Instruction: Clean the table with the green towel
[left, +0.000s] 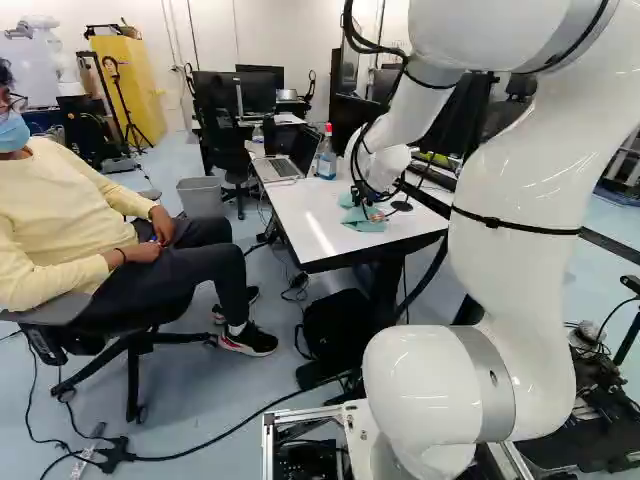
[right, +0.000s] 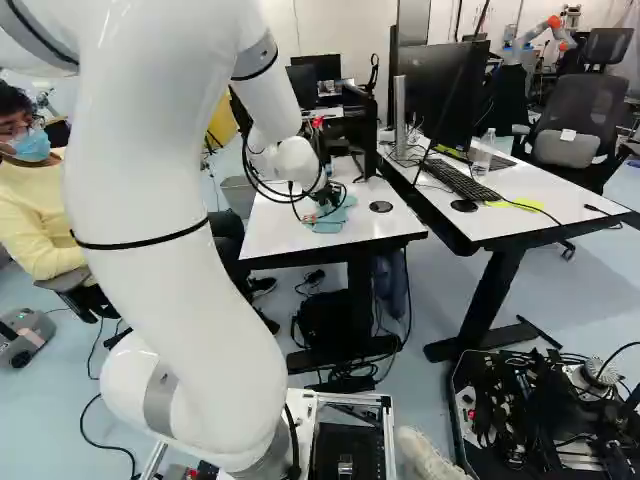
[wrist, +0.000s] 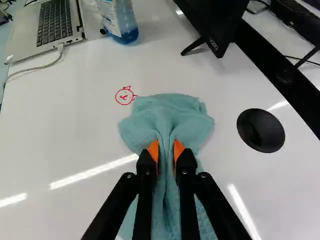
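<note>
Green towel (wrist: 170, 112), bunched in the middle and spread at its far end, lies on the white table (wrist: 65, 115) in the wrist view. The gripper (wrist: 165, 148) is clenched on it, a gathered fold pinched between the two orange pads. Just past the cloth's far edge, on the side toward the laptop (wrist: 50, 22), sits a red doodle (wrist: 125, 95), unwiped. A blue-based bottle (wrist: 118, 21) and the foot of a monitor (wrist: 212, 17) stand farther ahead; a black disc (wrist: 260, 130) lies apart from the cloth, on the side away from the laptop.

In the left base view the arm (left: 400, 115) reaches down over the table, the towel beneath its wrist and well short of the bottle.

In the right base view the cloth shows near the black disc, with bare tabletop between them.

I judge the wiping step to be in hand: cloth gripped and down, mark to be removed. The next move calls for keeping the pinch, pressing lightly and sliding the cloth forward and toward the laptop's side, over the doodle, in several short strokes. Too long a stroke could nudge the bottle or the cable (wrist: 37, 68) at the laptop.
</note>
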